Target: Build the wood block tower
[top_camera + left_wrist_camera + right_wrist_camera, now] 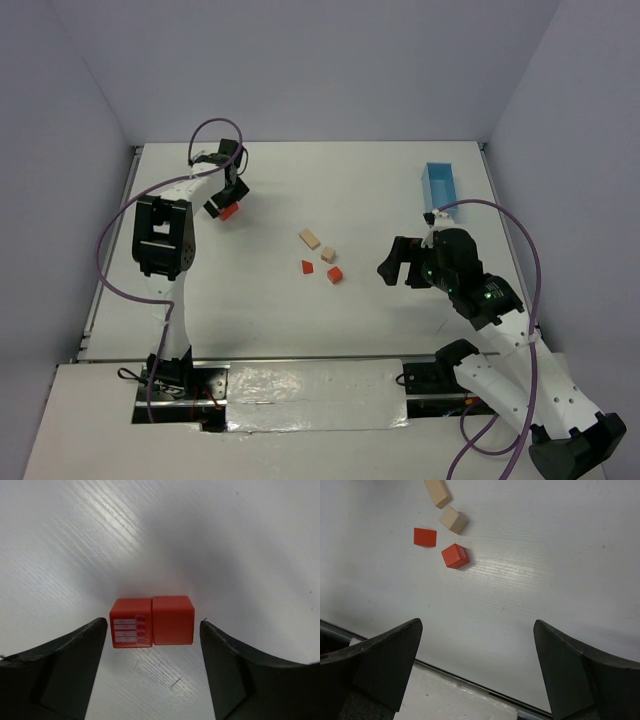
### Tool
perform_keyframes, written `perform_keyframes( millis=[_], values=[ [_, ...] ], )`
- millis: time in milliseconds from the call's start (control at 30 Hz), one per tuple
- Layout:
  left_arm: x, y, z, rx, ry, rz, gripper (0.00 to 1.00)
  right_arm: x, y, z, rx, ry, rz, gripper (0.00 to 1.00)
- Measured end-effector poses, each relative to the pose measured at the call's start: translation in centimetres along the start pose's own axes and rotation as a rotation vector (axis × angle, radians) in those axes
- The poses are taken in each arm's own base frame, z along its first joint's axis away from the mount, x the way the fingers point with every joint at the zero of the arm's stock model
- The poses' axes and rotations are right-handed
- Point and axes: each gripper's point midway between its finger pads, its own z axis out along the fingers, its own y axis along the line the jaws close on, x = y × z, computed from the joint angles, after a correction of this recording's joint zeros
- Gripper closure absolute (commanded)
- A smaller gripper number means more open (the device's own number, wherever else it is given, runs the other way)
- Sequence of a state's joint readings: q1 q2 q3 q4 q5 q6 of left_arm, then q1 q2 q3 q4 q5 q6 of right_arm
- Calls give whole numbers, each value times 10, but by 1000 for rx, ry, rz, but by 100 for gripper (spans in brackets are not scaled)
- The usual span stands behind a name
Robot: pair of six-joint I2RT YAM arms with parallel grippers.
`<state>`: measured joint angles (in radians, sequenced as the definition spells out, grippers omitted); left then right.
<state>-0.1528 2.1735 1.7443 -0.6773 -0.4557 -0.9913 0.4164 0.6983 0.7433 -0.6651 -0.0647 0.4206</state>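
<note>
Spotted left gripper [153, 626] open around two red blocks [172, 620] toward the worktop's [400, 180] far-left corner, right gripper [477, 624] gaping wide.

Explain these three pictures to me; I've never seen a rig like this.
These are two robot arms bolted to a white table. The wide picture looks down from above; the other two come from a camera on each wrist, so the dark shapes at the bottom are that arm's own fingers. The left tool stands open around two red blocks lying side by side, not yet gripping them. The right tool is open and empty. Mid-table lie a tan slab, a tan cube, a red wedge and a red cube. A blue box sits at the far right.
</note>
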Motion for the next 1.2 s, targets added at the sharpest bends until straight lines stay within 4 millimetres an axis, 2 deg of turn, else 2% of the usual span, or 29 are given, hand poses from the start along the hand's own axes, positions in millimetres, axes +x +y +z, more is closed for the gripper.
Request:
perform_keyframes(
  millis=[33, 267, 433, 567, 667, 733, 800, 867, 967, 1033, 1100, 1200],
  values=[
    [1, 0, 0, 2, 4, -1, 1, 0, 0, 0, 0, 0, 0, 0],
    [8, 1, 2, 14, 25, 24, 1, 0, 0, 0, -1, 0, 0, 0],
    [1, -4, -14, 57, 13, 34, 0, 0, 0, 0, -1, 0, -3, 0],
    [-16, -11, -57, 127, -52, 49, 0, 0, 0, 0, 0, -1, -3, 0],
    [-24, -26, -111, 234, -139, 108, 0, -1, -2, -1, 9, -9, -3, 0],
    [-17, -39, -150, 336, -193, 178, 1, -4, -3, -3, 17, -27, 0, 0],
    [4, -53, -194, 453, -229, 269, 0, -9, -5, -8, 27, -62, 3, 0],
    [34, -64, -228, 543, -238, 357, 1, -13, -6, -12, 32, -92, 6, 0],
    [92, -77, -255, 645, -212, 528, 1, -16, -7, -15, 40, -115, 8, 0],
    [132, -81, -257, 701, -153, 653, 3, -16, -9, -14, 49, -113, 11, 0],
    [165, -86, -249, 743, -86, 772, 3, -16, -10, -14, 55, -113, 11, 0],
    [201, -90, -220, 740, -6, 906, 4, -16, -10, -13, 59, -113, 12, 0]
  ],
)
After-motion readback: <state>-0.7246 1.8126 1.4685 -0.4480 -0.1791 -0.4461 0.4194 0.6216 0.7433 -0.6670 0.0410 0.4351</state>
